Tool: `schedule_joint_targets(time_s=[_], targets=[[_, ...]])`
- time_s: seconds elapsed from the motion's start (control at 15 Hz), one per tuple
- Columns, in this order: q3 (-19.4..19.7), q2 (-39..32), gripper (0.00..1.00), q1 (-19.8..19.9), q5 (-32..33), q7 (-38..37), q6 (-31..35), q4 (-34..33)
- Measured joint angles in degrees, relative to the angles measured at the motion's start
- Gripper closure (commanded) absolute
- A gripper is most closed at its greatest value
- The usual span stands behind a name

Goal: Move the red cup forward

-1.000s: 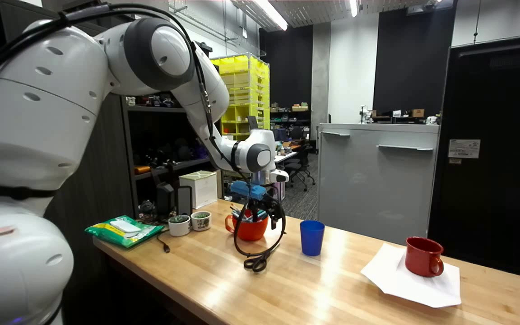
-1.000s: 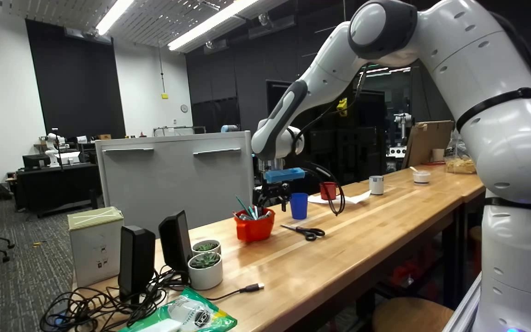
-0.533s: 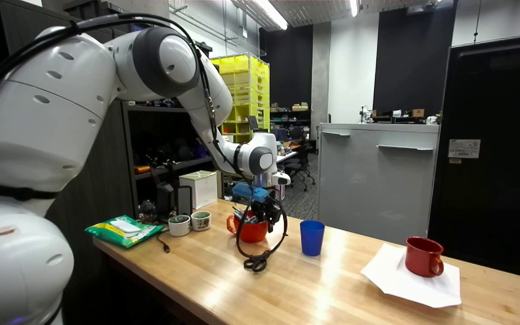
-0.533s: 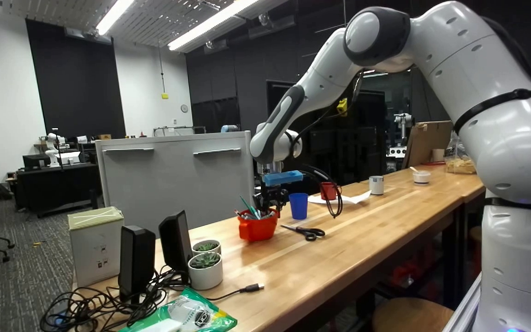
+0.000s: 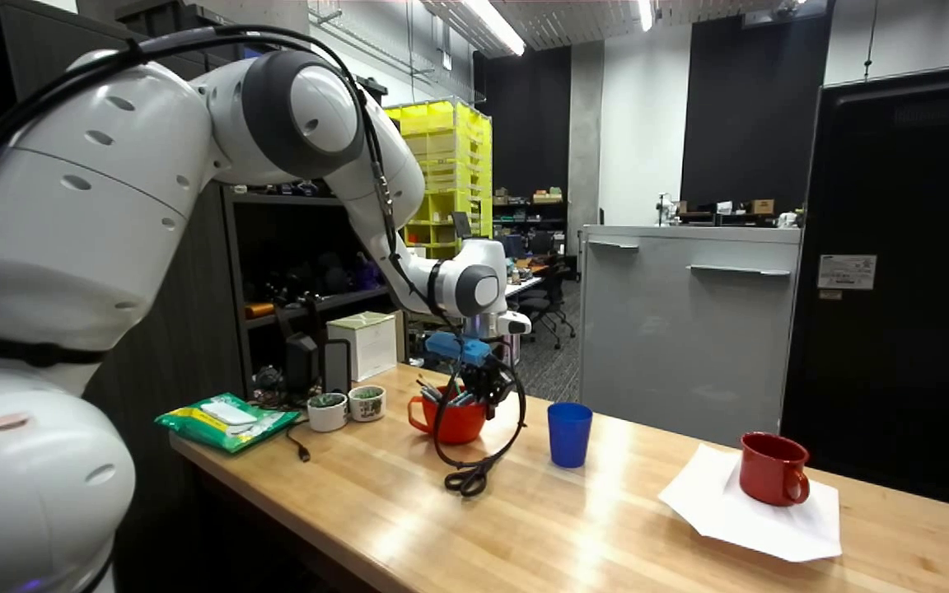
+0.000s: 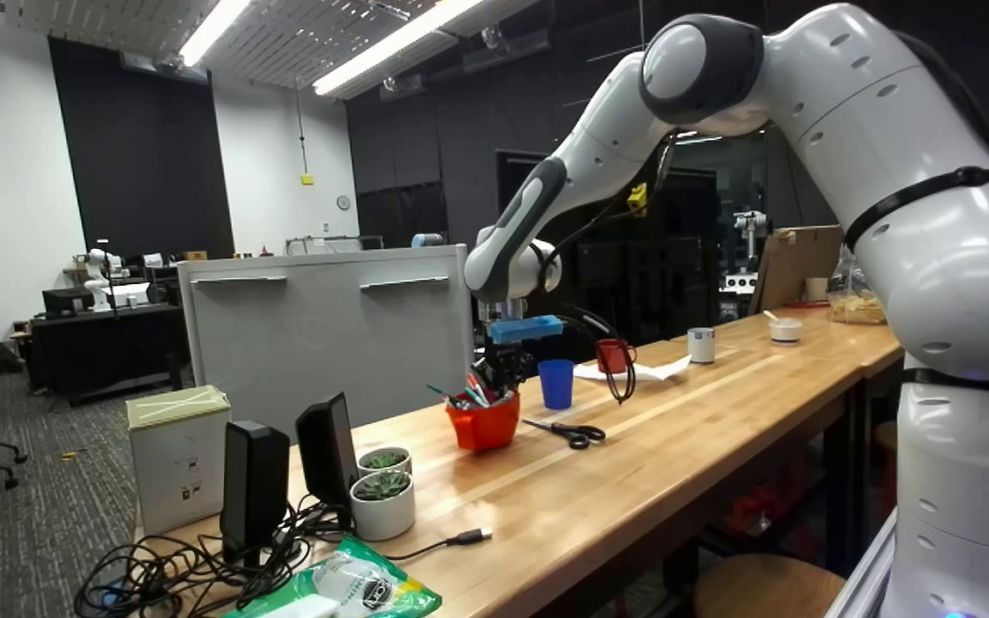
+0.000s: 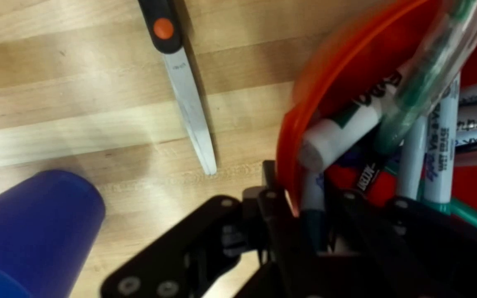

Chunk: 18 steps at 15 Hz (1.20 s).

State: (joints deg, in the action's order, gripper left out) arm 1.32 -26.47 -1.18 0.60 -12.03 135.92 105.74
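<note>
– Your end effector looked drawn in tight on the wall of the red cup, straddling its rim, with a marker seemingly squeezed in too.
– So you needed a sure pinch first; the red cup seemed slightly tilted on the worktop, and a slow, low, level move forward suited you best.
– You had its load to mind as well: pens and markers lay loose inside and could have spilled.
– Past it you had scissors nearby, the blue cup upright, its inside mostly out of sight, pots of small plants, and, well apart, a mug on paper.
</note>
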Motion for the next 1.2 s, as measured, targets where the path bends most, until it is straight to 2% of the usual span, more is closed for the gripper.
schedule_joint_targets(time_s=[0.33, 0.67, 1.2], targets=[[-0.6, 2.1, 0.96, 0.0, -0.4, 0.5, -2.1, 0.8], [-0.6, 4.8, 0.96, 0.2, -0.7, 0.7, -0.6, 4.4], [0.2, 7.7, 0.96, 0.1, -0.7, 0.0, 15.6, 13.6]])
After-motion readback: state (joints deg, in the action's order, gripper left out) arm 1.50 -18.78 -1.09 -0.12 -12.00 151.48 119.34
